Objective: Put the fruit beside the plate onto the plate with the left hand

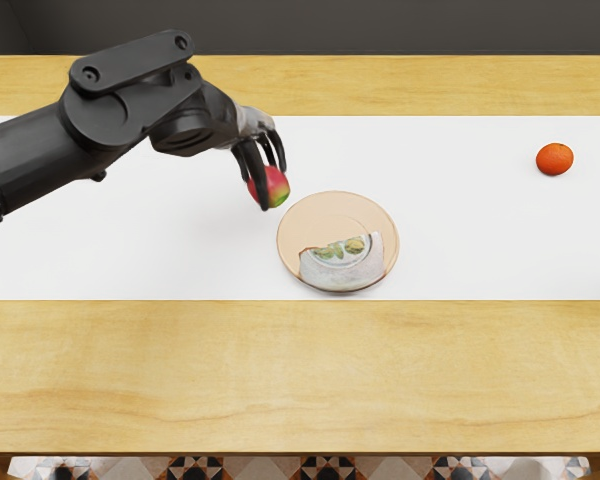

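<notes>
**Fruit held in the left robot hand at the plate's rim**

The left arm (pixel 50 150) comes in from the left edge and reaches across the white runner (pixel 130 250) that covers the middle of the table (pixel 300 380). Its forearm slopes up to a bulky wrist, and the left robot hand (pixel 252 145) hangs down from there with the palm facing down. Its dark fingers (pixel 263 185) are curled around a red and green fruit (pixel 277 186). The fruit sits at the fingertips, just below the palm. Whether it touches the runner cannot be told.

Just right of the fruit and a little nearer lies the plate (pixel 325 215), with the fruit close beside its upper-left rim. The plate's upper half is bare; a patterned patch fills its lower part.

Further right the runner lies open as far as an orange (pixel 554 158), well apart near the right edge. Bare wood runs along the near and far sides of the table.
</notes>
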Available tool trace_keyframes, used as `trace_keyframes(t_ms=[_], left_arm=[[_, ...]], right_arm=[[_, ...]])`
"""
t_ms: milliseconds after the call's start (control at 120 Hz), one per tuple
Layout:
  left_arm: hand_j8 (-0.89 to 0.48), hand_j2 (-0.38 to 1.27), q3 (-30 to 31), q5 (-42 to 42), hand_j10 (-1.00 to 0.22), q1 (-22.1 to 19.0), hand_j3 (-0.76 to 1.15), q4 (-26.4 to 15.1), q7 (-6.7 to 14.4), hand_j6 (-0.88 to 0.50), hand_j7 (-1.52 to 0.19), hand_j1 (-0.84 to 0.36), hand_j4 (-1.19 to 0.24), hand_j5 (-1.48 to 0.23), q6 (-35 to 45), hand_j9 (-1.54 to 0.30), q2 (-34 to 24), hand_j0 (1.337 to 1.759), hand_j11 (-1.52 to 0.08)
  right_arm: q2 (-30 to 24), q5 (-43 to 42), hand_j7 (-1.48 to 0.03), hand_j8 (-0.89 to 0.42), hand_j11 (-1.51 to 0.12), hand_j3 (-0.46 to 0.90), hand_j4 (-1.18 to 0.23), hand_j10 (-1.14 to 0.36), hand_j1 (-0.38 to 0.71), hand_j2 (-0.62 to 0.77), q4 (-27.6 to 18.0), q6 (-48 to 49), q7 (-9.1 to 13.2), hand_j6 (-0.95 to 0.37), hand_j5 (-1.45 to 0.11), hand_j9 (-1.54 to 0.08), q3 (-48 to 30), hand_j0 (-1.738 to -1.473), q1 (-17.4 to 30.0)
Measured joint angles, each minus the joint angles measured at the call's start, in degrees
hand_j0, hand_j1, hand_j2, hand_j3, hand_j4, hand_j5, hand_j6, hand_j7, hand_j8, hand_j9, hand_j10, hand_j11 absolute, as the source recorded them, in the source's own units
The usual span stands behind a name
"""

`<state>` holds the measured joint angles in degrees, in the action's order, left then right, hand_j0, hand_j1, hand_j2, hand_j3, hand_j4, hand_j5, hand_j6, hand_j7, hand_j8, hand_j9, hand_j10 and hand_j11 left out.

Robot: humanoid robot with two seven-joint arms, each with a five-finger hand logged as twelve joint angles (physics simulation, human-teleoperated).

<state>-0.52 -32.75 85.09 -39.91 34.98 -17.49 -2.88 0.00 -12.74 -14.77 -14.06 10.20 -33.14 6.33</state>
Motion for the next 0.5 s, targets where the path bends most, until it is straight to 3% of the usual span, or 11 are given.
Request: trace_keyframes(t_ms=[125,250,300,392,500], left_arm=[[-0.41,0.73,-0.35,0.62,-0.81,0.88,0.00,-0.02,0.01,-0.43,-1.14,-0.28,-0.82,-1.17,-0.06,-1.14,2.87,1.652,-1.15],[-0.45,0.55,-0.48,0.68,-0.82,0.96,0.00,0.00,0.00,-0.47,-1.13,-0.20,-0.83,-1.15,0.05,-1.14,2.88,1.652,-1.15],[-0.47,0.62,-0.49,0.71,-0.82,0.79,0.00,-0.16,0.01,-0.49,-1.13,-0.22,-0.83,-1.14,0.03,-1.14,2.88,1.652,-1.15],[-0.44,0.69,-0.51,1.65,-0.83,1.26,0.00,-2.65,0.03,-0.46,-1.13,-0.26,-0.83,-1.15,-0.13,-1.14,2.88,1.652,-1.15],[-0.45,0.63,-2.04,3.45,-0.83,0.96,0.00,-5.89,0.02,-0.47,-1.13,-0.23,-0.83,-1.15,-0.15,-1.14,2.88,1.652,-1.14]], right_arm=[[0.00,0.00,0.00,0.00,0.00,0.00,0.00,0.00,-0.35,0.00,0.00,0.00,0.00,0.00,0.00,0.00,0.00,-1.658,-0.01],[0.00,0.00,0.00,0.00,0.00,0.00,0.00,0.00,-0.35,0.00,0.00,0.00,0.00,0.00,0.00,0.00,0.00,-1.658,-0.01],[0.00,0.00,0.00,0.00,0.00,0.00,0.00,0.00,-0.35,0.00,0.00,0.00,0.00,0.00,0.00,0.00,0.00,-1.658,-0.01],[0.00,0.00,0.00,0.00,0.00,0.00,0.00,0.00,-0.35,0.00,0.00,0.00,0.00,0.00,0.00,0.00,0.00,-1.658,-0.02],[0.00,0.00,0.00,0.00,0.00,0.00,0.00,0.00,-0.35,0.00,0.00,0.00,0.00,0.00,0.00,0.00,0.00,-1.658,-0.02]])
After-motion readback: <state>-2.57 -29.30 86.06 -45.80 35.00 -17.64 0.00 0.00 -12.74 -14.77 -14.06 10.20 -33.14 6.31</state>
